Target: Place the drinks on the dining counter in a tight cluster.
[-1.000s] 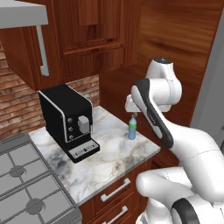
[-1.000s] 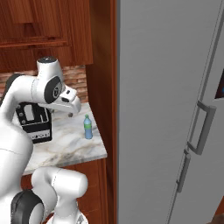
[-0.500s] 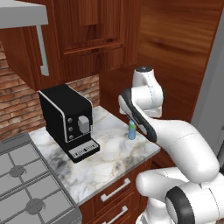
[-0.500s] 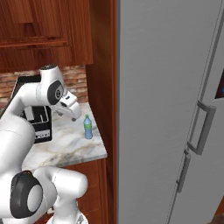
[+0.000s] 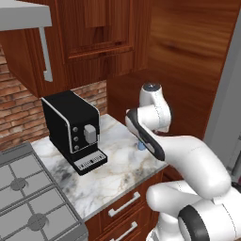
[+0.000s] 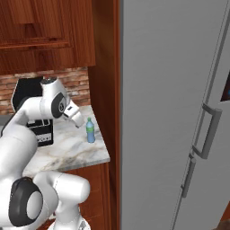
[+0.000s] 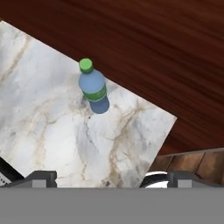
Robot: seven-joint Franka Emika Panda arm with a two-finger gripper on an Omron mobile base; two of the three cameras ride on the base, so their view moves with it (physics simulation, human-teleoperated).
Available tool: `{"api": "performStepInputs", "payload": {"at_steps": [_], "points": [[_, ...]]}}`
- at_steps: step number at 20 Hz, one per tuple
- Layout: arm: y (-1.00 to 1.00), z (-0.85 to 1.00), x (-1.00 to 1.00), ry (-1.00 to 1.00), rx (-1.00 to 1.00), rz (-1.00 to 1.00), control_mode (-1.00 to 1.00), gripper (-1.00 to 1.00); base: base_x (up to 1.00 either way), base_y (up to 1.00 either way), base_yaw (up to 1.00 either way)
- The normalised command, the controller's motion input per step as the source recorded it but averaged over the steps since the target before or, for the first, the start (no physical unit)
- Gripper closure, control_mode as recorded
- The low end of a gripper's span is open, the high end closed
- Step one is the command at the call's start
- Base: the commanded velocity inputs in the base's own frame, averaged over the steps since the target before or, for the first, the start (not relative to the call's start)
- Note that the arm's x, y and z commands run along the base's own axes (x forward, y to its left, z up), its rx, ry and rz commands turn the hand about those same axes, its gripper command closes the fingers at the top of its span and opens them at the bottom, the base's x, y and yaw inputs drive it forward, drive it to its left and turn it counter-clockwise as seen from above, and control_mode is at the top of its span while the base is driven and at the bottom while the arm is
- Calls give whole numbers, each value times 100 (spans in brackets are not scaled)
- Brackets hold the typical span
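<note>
The small blue green-capped bottle (image 7: 92, 89) stands upright on the smaller marble worktop (image 7: 48, 127), near its corner by the wood wall. In the right base view the bottle (image 6: 90, 130) is just right of my gripper (image 6: 79, 121), apart from it. In the left base view my forearm covers all but the base of the bottle (image 5: 140, 146). My gripper (image 7: 113, 177) is open, its fingertips (image 7: 43, 177) wide apart above the worktop with nothing between them. The maroon bottle, the black bottle and the dining counter are out of view.
A black coffee machine (image 5: 70, 129) stands on the worktop's left part, with a gas stove (image 5: 28, 197) to the left of the worktop. A wood panel (image 6: 104, 67) and a tall grey fridge (image 6: 179, 112) close the right side. Cabinets (image 5: 99, 37) hang overhead. Drawers with silver handles (image 5: 124, 204) sit below.
The arm has folded in and its forearm has swung across the bottle in the left base view. The hand has dropped slightly beside the bottle. The bottle has not moved.
</note>
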Motion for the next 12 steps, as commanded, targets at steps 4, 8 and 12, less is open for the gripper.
{"api": "performStepInputs", "payload": {"at_steps": [4, 8, 12], "points": [[0, -36, 16, -22, 0, 0, -100, -100, 0, 0, 0], [0, -46, 44, -10, 0, 0, -100, -100, 0, 0, 0], [0, -2, 37, 5, 0, 0, -100, -100, 0, 0, 0]]}}
